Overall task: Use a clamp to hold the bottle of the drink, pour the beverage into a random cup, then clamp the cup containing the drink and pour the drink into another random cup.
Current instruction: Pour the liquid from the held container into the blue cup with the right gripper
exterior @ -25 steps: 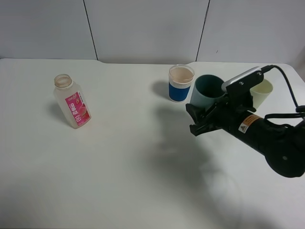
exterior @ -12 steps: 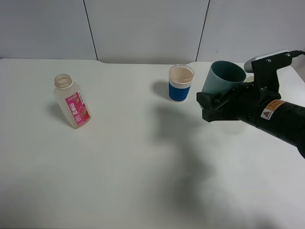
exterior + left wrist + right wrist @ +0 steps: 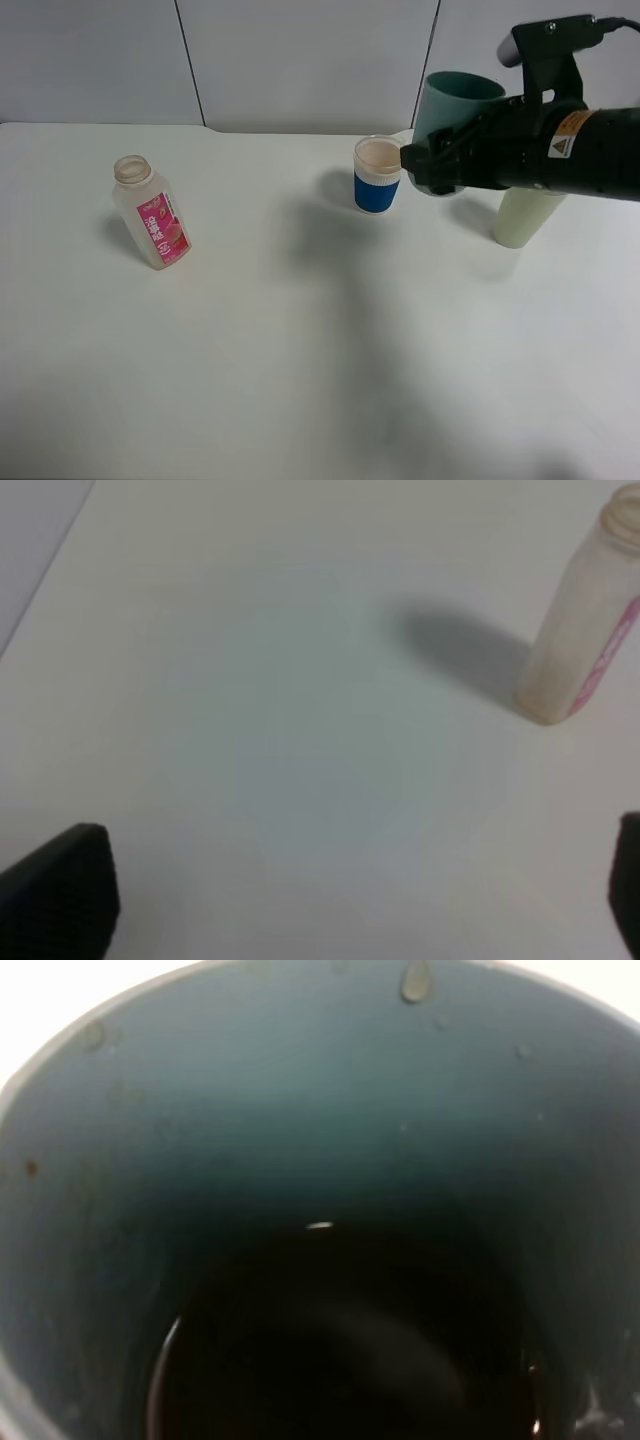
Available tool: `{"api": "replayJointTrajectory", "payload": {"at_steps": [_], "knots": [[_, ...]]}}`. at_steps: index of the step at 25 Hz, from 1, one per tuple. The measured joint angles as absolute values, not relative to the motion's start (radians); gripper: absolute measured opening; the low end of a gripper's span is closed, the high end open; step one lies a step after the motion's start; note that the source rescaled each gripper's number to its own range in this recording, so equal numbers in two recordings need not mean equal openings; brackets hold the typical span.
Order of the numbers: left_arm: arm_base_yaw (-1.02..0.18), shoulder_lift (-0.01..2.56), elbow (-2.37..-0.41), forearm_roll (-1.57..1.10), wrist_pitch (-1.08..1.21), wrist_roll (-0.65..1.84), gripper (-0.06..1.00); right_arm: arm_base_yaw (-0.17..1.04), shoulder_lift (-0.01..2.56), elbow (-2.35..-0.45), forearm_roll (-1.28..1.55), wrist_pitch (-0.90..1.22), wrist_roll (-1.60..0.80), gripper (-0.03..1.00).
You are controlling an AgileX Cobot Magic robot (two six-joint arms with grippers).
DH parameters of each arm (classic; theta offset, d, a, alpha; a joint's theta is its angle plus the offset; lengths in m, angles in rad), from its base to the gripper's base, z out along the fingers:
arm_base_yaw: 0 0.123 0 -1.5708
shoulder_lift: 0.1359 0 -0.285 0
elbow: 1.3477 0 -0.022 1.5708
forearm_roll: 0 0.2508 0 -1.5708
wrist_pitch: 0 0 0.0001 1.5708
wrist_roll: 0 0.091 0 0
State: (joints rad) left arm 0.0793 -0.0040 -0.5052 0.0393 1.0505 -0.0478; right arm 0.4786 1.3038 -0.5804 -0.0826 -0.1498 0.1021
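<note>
My right gripper [image 3: 436, 166] is shut on the teal-green cup [image 3: 456, 100], holding it in the air just right of the blue-banded cup [image 3: 379, 176] and slightly tilted. The right wrist view looks straight into the teal cup [image 3: 250, 1110], where dark brown drink [image 3: 340, 1350] lies at the bottom. The clear bottle [image 3: 152, 213] with the pink label stands at the left of the table. It also shows in the left wrist view as the bottle [image 3: 585, 640], well ahead of my open left gripper [image 3: 360, 905], whose fingertips [image 3: 60, 890] hold nothing.
A pale yellow-green cup [image 3: 522, 215] stands on the white table [image 3: 300, 350] below my right arm, right of the blue-banded cup. Grey wall panels run along the table's far edge.
My right gripper has lifted the teal cup off the table and carried it up and towards the blue-banded cup. The pale yellow-green cup behind it has come into view. The bottle has not moved.
</note>
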Motion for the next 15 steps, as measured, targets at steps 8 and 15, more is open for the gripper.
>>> {"api": "replayJointTrajectory", "payload": {"at_steps": [8, 15], "knots": [[0.079, -0.004, -0.505, 0.039, 1.050, -0.048, 1.00, 0.479, 1.323, -0.665, -0.421, -0.136, 0.461, 0.00], [0.079, -0.004, -0.505, 0.039, 1.050, -0.048, 1.00, 0.484, 1.458, -0.722, -0.577, -0.143, 0.658, 0.00]]}}
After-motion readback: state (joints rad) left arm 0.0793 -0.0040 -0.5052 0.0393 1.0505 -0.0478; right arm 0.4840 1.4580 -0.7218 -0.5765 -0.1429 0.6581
